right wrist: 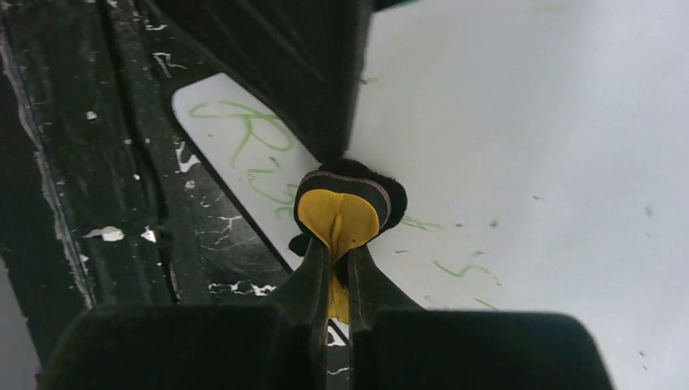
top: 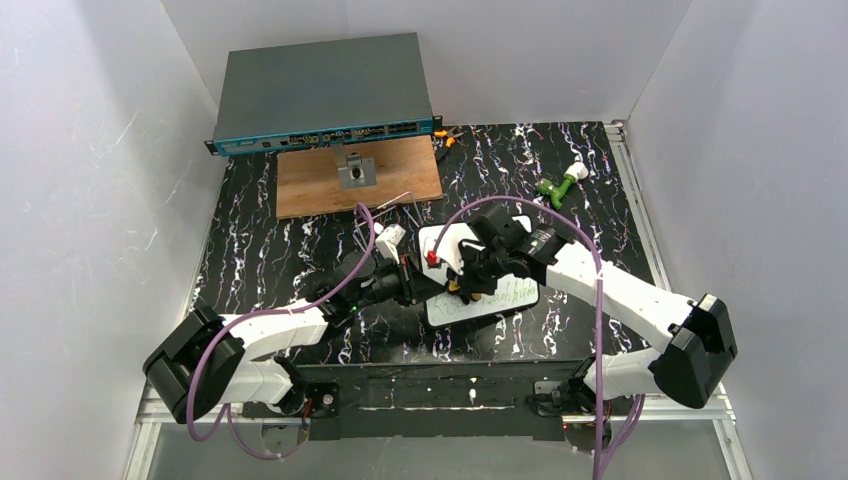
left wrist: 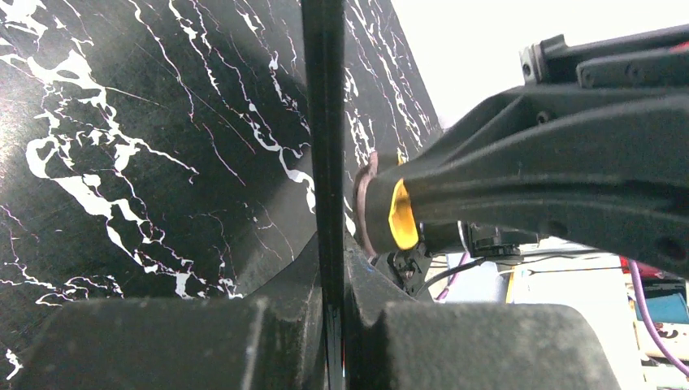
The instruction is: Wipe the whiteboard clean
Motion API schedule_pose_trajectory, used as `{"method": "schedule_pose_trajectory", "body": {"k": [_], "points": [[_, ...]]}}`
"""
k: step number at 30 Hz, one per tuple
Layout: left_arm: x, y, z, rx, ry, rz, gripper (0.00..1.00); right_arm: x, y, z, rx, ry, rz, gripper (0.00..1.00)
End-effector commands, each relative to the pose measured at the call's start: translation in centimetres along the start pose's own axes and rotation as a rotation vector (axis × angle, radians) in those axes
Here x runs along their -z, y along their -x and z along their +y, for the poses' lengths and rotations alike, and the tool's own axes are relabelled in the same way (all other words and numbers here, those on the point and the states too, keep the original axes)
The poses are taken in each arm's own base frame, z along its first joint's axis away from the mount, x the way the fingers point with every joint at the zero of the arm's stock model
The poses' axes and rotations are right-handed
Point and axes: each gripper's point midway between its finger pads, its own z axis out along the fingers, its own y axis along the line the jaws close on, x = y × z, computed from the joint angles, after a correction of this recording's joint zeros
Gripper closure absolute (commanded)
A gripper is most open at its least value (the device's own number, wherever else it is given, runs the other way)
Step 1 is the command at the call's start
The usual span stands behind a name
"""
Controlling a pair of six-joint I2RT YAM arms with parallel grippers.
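The whiteboard (top: 497, 300) is held up above the black table (top: 290, 250), near the front, in the middle. It has green writing (right wrist: 248, 130) on it. The left claw (left wrist: 331, 317) is pinching the board's edge. The right claw (right wrist: 341, 280) is squeezing a little yellow eraser (right wrist: 341, 213), pressed on the board

Overhead plus close wrist views, whiteboard (top: 492, 304) shared

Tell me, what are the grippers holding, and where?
The right gripper pinches a yellow eraser by its back end; the left gripper clamps the whiteboard by its edge.
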Motion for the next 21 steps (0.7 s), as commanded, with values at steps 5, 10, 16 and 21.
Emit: {"method": "schedule_pose_trajectory", "body": {"k": [5, 10, 16, 21], "points": [[0.2, 1.8, -1.9, -0.050, -0.072, -0.060, 1.00, 0.8, 0.1, -2.4, -0.075, -0.087, -0.050, 0.99], [0.4, 1.8, -1.9, -0.048, -0.078, -0.064, 1.00, 2.0, -0.4, -6.3, -0.188, -0.189, -0.081, 0.99], [0.5, 1.9, -1.9, -0.044, -0.078, -0.073, 1.00, 1.3, 0.1, -2.8, -0.152, -0.034, -0.106, 0.99], [0.5, 2.0, -1.7, -0.036, -0.072, -0.078, 1.00, 0.7, 1.0, 0.8, -0.071, 0.091, -0.113, 0.99]]}}
